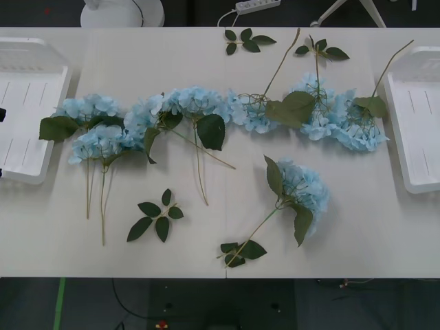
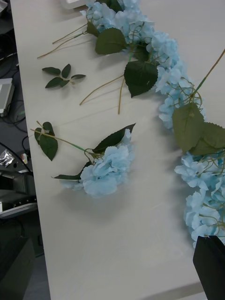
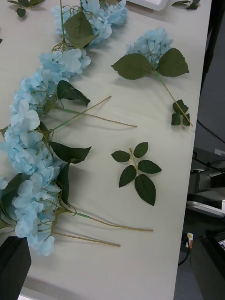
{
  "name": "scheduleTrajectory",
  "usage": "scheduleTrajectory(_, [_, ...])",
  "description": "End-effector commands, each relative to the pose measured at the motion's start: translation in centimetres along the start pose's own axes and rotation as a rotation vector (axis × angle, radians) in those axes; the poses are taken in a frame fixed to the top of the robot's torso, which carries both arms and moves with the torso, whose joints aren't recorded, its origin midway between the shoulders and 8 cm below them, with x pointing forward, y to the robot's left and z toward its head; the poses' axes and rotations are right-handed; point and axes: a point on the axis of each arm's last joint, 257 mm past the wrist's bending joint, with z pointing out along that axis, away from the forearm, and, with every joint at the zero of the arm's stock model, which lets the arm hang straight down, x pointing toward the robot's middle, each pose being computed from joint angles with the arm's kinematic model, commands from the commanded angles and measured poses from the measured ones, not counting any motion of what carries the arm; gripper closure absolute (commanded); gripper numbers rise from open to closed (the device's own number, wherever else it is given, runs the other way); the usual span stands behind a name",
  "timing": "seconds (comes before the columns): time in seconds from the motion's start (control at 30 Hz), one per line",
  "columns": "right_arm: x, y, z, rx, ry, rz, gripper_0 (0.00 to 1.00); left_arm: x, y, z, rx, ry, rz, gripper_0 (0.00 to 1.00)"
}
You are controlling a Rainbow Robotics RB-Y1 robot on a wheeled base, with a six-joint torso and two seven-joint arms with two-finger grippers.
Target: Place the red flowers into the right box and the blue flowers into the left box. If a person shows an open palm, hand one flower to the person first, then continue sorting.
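**Blue flowers spread across the desk, both boxes bare**

Blue flowers (image 1: pixel 206 110) lay in a band across the desk (image 1: pixel 206 254) from edge to edge, one stem (image 1: pixel 299 192) apart nearer the front edge. The left box (image 1: pixel 27 89) and right box (image 1: pixel 416 124) sat at opposite edges. Both grippers were wide open.

Blue flowers (image 2: pixel 154 61) are lying in a long band across the white table (image 2: pixel 117 234), heads touching, big dark leaves among them. One flower (image 2: pixel 105 169) is lying apart from the band, its stalk reaching toward the table edge. A loose leaf sprig (image 2: pixel 61 76) is resting near that edge. One black finger (image 2: pixel 211 265) is showing at the corner.
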Motion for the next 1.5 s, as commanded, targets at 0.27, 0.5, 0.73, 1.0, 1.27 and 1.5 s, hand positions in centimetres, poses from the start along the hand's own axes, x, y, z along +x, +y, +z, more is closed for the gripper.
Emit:
scheduleTrajectory(0.27, [0.1,0.0,0.0,0.001,0.002,0.000,0.00,0.0,0.0,0.0,-0.001,0.002,0.000,0.00])
scheduleTrajectory(0.5, [0.1,0.0,0.0,0.001,0.002,0.000,0.00,0.0,0.0,0.0,-0.001,0.002,0.000,0.00])
scheduleTrajectory(0.73, [0.1,0.0,0.0,0.001,0.002,0.000,0.00,0.0,0.0,0.0,-0.001,0.002,0.000,0.00])
scheduleTrajectory(1.0, [0.2,-0.5,1.5,0.004,-0.027,0.039,0.00,0.2,-1.7,0.7,0.091,-0.063,-0.160,0.00])
scheduleTrajectory(1.27, [-2.0,-3.0,1.8,0.072,-0.060,0.026,0.00,-1.3,1.8,0.2,0.061,-0.005,-0.497,0.00])
scheduleTrajectory(1.5, [-3.1,-5.9,1.9,0.095,-0.099,0.195,0.00,-0.5,6.4,2.8,-0.089,0.066,-0.719,0.00])
